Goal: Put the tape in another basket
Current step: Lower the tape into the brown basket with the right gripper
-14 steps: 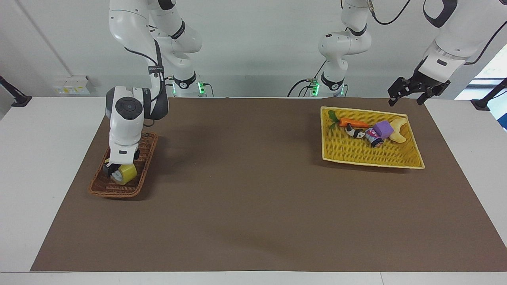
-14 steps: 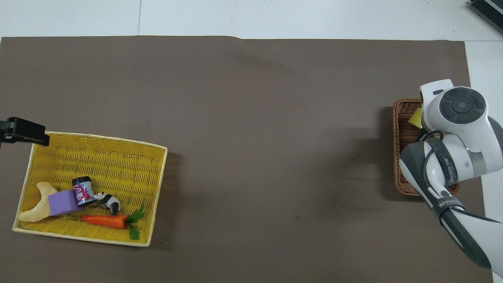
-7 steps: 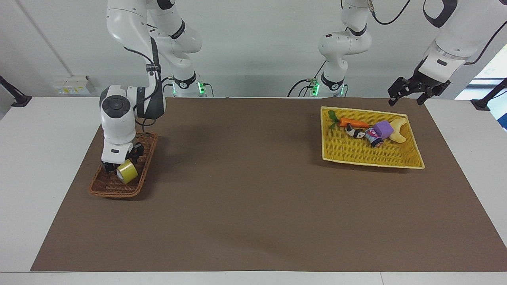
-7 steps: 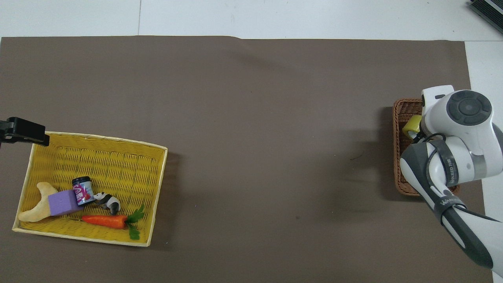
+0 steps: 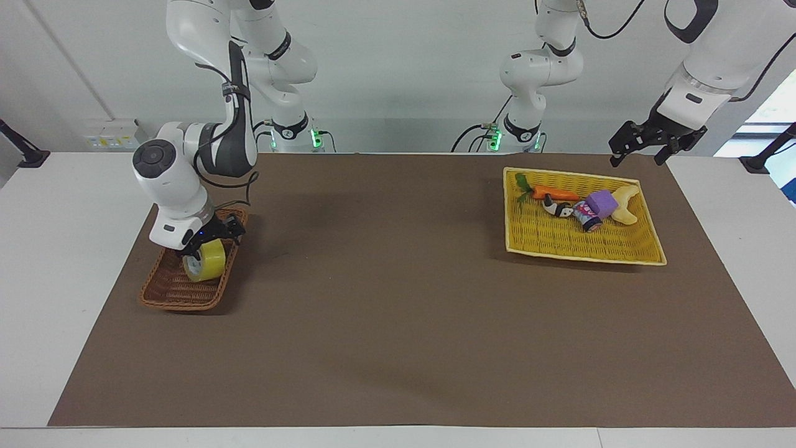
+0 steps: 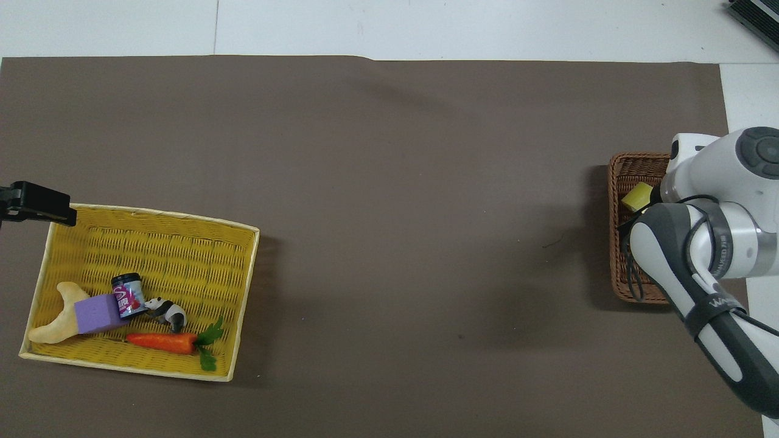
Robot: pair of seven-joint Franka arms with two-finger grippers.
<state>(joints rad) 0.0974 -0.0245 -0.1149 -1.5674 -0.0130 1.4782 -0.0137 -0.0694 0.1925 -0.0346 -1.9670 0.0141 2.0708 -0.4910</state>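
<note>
The yellow tape (image 5: 205, 261) is under my right gripper (image 5: 208, 244), which is wide open above it, in the brown wicker basket (image 5: 163, 295) at the right arm's end of the table. In the overhead view a corner of the tape (image 6: 636, 196) shows in the basket (image 6: 627, 267); the right arm hides the gripper there. My left gripper (image 5: 640, 152) hangs open and empty in the air by the corner of the yellow tray (image 5: 584, 258), and waits; it also shows in the overhead view (image 6: 36, 204).
The flat yellow woven tray (image 6: 152, 213) at the left arm's end holds a carrot (image 5: 553, 193), a panda figure (image 5: 558, 210), a small can (image 5: 586, 216), a purple block (image 5: 602, 203) and a pale curved piece (image 5: 627, 205). Brown mat (image 5: 385, 292) covers the table.
My right gripper has turned and risen a little and is now open. The left arm has not moved.
</note>
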